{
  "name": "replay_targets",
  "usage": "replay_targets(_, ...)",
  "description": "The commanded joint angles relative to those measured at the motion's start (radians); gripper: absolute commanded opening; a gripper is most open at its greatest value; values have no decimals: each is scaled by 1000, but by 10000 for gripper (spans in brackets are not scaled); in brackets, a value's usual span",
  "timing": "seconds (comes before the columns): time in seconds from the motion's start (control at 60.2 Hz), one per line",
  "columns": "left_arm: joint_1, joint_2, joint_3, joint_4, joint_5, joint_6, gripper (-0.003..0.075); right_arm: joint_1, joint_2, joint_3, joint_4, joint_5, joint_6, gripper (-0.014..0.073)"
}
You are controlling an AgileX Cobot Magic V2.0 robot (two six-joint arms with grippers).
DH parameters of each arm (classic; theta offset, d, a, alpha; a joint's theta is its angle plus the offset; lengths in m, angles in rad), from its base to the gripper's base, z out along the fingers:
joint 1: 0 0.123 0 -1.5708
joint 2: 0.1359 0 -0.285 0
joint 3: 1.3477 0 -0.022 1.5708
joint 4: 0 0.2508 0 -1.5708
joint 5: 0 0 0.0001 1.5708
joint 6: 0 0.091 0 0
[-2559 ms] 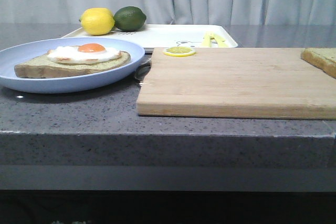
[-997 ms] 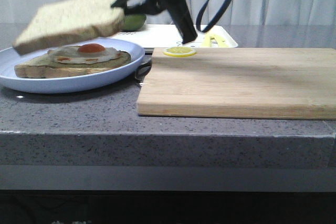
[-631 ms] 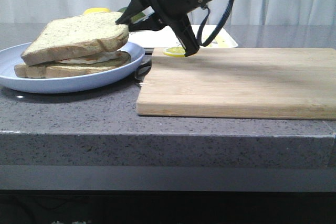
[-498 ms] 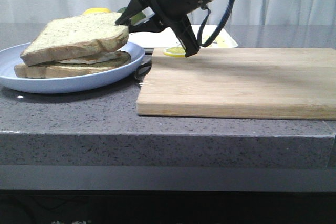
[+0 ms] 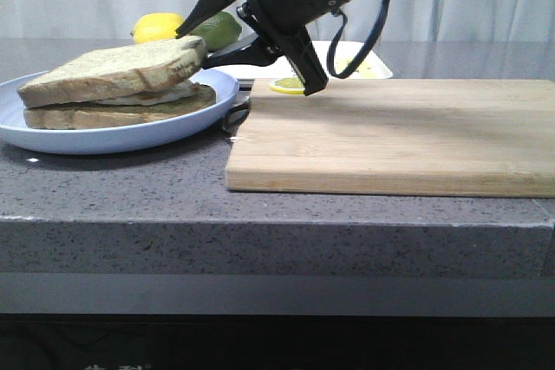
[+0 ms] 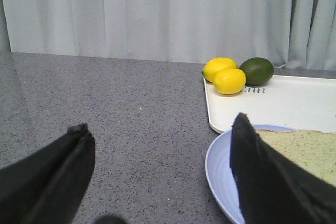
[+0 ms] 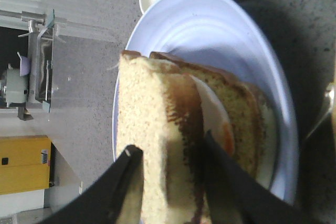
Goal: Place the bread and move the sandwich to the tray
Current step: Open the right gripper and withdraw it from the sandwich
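Reaching in from the upper right across the wooden cutting board (image 5: 395,134), the right arm slants down toward the light-blue plate (image 5: 52,138), its right gripper (image 5: 201,39) at the near end of the bread (image 5: 113,71). Its fingers are parted, one above the crust end and one below it, the slice's end lying between them; whether they press on it I cannot tell. The bread lies on the egg and lower slice, making the sandwich (image 5: 117,93) on the plate, just beside the board. Behind it sits the tray (image 5: 269,60) with two lemons (image 5: 157,27) and a lime (image 5: 216,29). A lemon slice (image 5: 287,85) rests on the board's far corner. The left gripper (image 6: 157,171) hangs spread wide over bare countertop (image 6: 105,103), holding nothing
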Motion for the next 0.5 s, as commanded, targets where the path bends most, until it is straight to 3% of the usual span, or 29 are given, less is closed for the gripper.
replay_targets(0.0,1,10,-31,0,-84,-7,533,-33,-97,-20,-10,50,-13,309)
replay_targets(0.249,1,10,-31,0,-84,-7,533,-219,-278,92,-133,136,-12,308)
replay_targets(0.482,1,10,-31,0,-84,-7,533,-432,-496,124,-602,261,-8,308)
